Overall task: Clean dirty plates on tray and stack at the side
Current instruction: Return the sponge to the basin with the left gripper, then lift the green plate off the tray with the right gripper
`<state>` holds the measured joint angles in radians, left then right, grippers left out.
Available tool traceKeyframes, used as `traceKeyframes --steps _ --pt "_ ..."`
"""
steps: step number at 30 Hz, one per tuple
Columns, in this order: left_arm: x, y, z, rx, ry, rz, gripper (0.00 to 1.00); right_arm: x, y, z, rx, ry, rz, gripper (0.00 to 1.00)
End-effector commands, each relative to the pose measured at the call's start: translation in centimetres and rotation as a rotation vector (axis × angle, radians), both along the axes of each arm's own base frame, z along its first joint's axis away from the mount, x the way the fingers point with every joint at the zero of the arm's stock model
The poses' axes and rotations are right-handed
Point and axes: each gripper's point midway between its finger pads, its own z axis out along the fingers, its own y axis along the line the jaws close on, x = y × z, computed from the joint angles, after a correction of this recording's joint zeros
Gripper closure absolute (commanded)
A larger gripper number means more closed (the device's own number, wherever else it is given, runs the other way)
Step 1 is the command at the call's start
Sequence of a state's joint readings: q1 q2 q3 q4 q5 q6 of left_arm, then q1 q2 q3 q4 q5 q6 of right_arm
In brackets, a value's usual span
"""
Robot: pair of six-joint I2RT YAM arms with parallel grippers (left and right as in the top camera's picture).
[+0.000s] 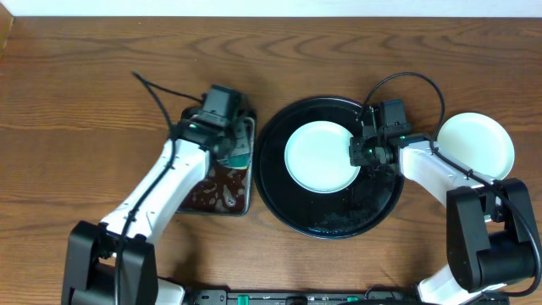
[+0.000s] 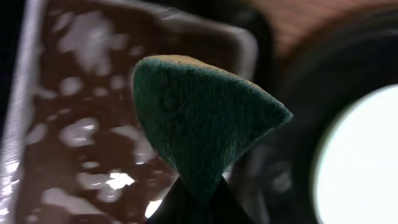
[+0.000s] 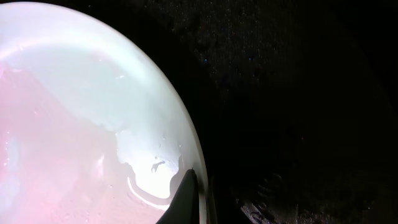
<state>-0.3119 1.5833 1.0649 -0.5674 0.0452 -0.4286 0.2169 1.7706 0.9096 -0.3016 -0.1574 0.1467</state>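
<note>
A pale mint plate (image 1: 320, 158) lies on the round black tray (image 1: 339, 213). My right gripper (image 1: 365, 152) is shut on its right rim; in the right wrist view one finger (image 3: 198, 190) lies over the wet plate's (image 3: 93, 93) edge, and the other is hidden against the dark tray (image 3: 286, 93). Another pale plate (image 1: 475, 146) lies on the table right of the tray. My left gripper (image 1: 230, 146) is shut on a teal sponge (image 1: 240, 156) and holds it above the rectangular tray. In the left wrist view the sponge (image 2: 199, 118) sticks up from the jaws (image 2: 199, 202).
The rectangular metal-rimmed tray (image 1: 217, 212) with brown liquid sits just left of the black tray; its rim also shows in the left wrist view (image 2: 249, 43). Both arms reach in from the front edge. Bare wooden table lies beyond.
</note>
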Motion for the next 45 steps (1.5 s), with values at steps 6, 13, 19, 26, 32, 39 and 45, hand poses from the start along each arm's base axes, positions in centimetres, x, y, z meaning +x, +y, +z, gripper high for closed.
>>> traceKeyframes --steps 6,13,19,26,32,39,45 --pt "-0.6 2.8 -3.5 0.052 0.099 0.031 0.90 -1.4 0.0 -1.1 -0.011 0.036 0.022 0.99" --pt "-0.8 2.8 -6.4 0.100 0.155 -0.083 0.90 1.4 -2.9 5.4 -0.167 -0.191 -0.028 0.99" --pt "0.2 2.8 -6.5 0.149 0.111 -0.203 0.59 2.0 -5.1 10.5 -0.404 -0.362 -0.031 0.99" --pt "-1.0 3.3 -6.8 0.164 0.162 -0.194 0.38 1.8 -5.3 15.9 -0.690 -0.531 -0.025 0.99" --pt "-1.5 3.4 -6.9 0.165 0.186 -0.188 0.34 1.5 -3.2 19.2 -0.851 -0.657 -0.012 0.99" --pt "-1.5 3.4 -6.9 0.165 0.185 -0.188 0.32 0.8 -1.5 22.3 -0.987 -0.756 -0.020 0.99" --pt "-1.5 3.4 -6.9 0.165 0.185 -0.188 0.32 0.4 -0.6 24.5 -1.064 -0.813 -0.033 0.99"
